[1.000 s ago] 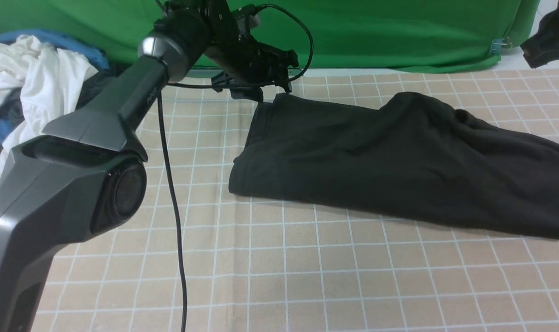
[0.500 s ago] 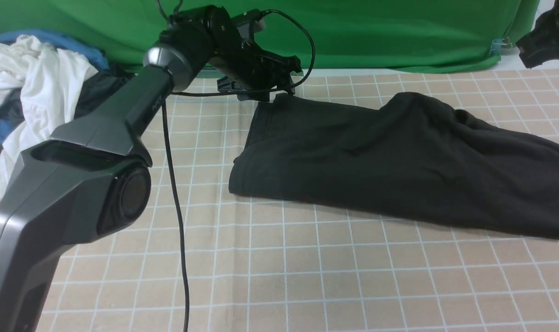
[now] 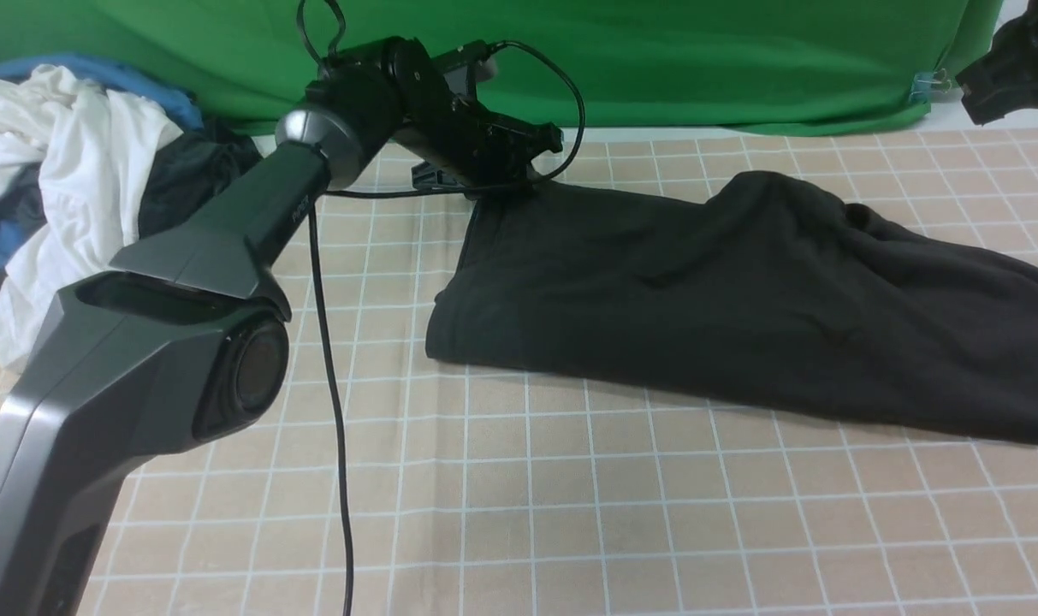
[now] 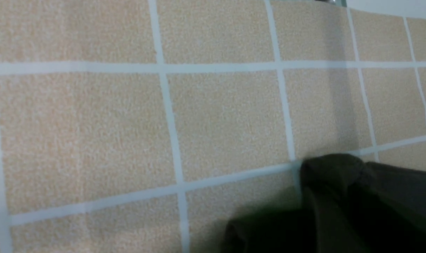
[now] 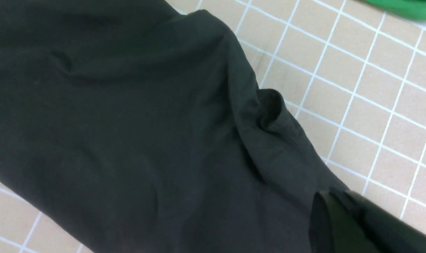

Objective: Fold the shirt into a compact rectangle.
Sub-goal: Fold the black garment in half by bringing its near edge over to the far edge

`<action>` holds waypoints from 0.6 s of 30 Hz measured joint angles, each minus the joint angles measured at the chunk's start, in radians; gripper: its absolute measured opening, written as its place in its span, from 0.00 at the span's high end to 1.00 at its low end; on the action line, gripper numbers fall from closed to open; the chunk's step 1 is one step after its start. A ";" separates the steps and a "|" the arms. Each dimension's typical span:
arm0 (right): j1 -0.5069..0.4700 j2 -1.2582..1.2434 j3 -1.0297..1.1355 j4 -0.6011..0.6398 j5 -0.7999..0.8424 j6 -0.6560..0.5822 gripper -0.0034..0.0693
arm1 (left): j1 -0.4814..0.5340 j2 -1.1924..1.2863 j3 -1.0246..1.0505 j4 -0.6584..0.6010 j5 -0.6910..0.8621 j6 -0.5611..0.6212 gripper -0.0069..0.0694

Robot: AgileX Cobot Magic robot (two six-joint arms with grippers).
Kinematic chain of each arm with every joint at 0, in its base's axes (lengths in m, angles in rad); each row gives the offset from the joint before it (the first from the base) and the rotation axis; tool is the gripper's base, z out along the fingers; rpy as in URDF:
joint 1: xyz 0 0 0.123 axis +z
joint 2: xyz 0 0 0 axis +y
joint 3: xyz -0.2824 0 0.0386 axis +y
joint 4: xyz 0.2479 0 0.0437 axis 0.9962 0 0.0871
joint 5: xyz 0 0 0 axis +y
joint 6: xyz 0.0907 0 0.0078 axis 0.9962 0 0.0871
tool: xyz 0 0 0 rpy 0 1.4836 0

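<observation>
The black shirt (image 3: pixel 724 299) lies folded into a long band across the checked tablecloth (image 3: pixel 570 513), running from the middle to the right edge; no logo shows. My left gripper (image 3: pixel 495 182) is low over the shirt's far left corner (image 4: pixel 332 167) and looks shut on that bunched corner; its fingers are dark and hard to separate from the fabric. My right gripper (image 3: pixel 998 81) hangs high at the far right, off the cloth. In the right wrist view its fingers (image 5: pixel 339 218) appear as one closed mass above the shirt (image 5: pixel 128 123), holding nothing.
A heap of clothes sits at the far left: a white garment (image 3: pixel 74 154), blue fabric (image 3: pixel 99 73) and a dark grey piece (image 3: pixel 185 171). A green backdrop (image 3: pixel 698 60) closes the far side. The left arm's black cable (image 3: pixel 335 411) hangs down over the cloth.
My left gripper has come down and slightly nearer, and the shirt's raised far left corner has sunk with it. The right gripper has barely shifted.
</observation>
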 joint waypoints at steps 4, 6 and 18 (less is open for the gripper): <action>0.001 0.000 0.000 0.001 0.000 0.000 0.92 | 0.002 -0.006 0.000 0.015 0.011 0.000 0.89; 0.001 0.000 0.000 0.001 0.000 0.000 0.92 | 0.011 -0.017 0.000 0.023 0.037 0.000 0.89; 0.001 0.000 0.000 0.002 0.001 0.029 0.92 | 0.076 -0.075 0.000 0.121 0.177 -0.001 0.89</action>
